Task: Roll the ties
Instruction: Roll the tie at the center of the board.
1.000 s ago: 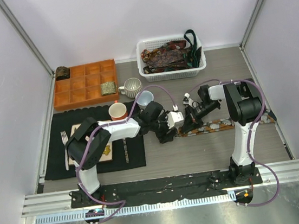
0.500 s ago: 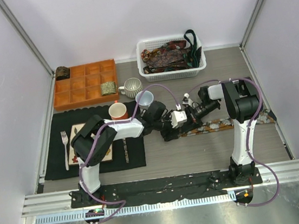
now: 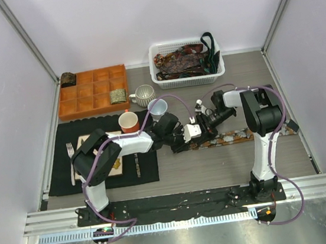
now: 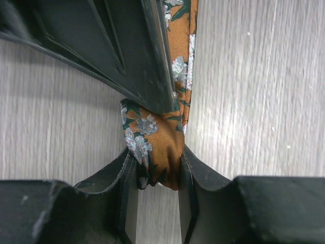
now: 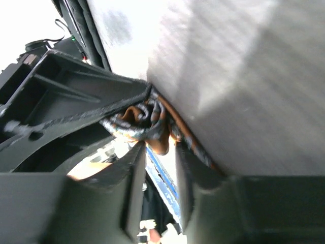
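a rust-orange tie [image 4: 152,147] with pale flowers lies flat on the bench [image 3: 216,169], roughly parallel to the near edge. its free length runs from the middle towards the right edge. the started roll sits at the middle end of the strip, where the two grippers meet tip to tip.

the left gripper [image 4: 155,173] has the roll. in the left wrist view the small coil stands between its fingers [image 4: 127,195], both pads pressed against the fabric, the jaws narrow and clamped on it. the flat strip carries on beyond the coil over the wood. one black finger of the other arm crosses the coil's far side, touching it or very nearly.

the right gripper [image 5: 157,160] meets the same roll from the opposite side. its fingers [image 5: 133,188] stand a little apart with a clear gap between them. the coil sits right at the mouth of that gap, at the tips and not down between the pads. whether the tips touch the fabric i cannot tell, as that view is blurred.

at the far edge, right of centre, a white basket [image 3: 159,78] holds other ties [image 3: 179,63] in a heap. towards the far left corner an orange tray [image 3: 89,101] carries a rolled tie [image 3: 118,96] in one compartment.
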Motion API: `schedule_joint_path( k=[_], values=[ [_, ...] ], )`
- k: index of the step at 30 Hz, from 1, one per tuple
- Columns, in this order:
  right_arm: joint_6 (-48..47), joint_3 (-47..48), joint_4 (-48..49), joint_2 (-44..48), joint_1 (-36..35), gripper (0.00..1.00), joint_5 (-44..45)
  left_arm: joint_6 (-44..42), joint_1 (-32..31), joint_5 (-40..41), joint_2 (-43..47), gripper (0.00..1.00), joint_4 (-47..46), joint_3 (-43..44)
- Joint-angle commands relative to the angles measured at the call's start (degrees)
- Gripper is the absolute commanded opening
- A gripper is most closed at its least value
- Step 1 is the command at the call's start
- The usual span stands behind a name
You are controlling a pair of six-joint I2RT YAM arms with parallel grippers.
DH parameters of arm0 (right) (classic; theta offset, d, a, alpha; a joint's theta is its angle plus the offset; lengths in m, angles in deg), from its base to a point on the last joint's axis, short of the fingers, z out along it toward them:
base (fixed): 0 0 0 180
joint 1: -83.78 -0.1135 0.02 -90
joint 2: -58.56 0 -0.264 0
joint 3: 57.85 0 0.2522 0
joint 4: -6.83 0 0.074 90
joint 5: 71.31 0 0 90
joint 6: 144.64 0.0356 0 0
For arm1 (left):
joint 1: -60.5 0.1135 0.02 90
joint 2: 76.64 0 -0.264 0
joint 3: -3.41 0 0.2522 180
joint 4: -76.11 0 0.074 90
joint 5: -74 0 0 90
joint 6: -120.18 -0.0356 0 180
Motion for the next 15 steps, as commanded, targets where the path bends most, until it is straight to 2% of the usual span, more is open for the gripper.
schedule_joint_path(
  k=[1,3,9,15],
  values=[
    [0.1,1.0,-0.4,6.8,-0.5,0.40,2.2,-0.7,0.1,2.0,1.3,0.23,6.7,-1.5],
    [0.6,0.9,-0.6,8.3,-1.2,0.44,1.6,-0.7,0.1,2.2,0.7,0.22,7.0,-0.6],
    [3.7,1.2,0.9,9.5,-4.7,0.45,1.5,-1.4,0.1,2.4,-0.7,0.22,8.1,1.7],
    [5.6,0.6,4.7,7.6,-6.4,0.48,8.4,-1.5,0.1,1.8,-0.8,0.22,8.6,2.1]
  ],
)
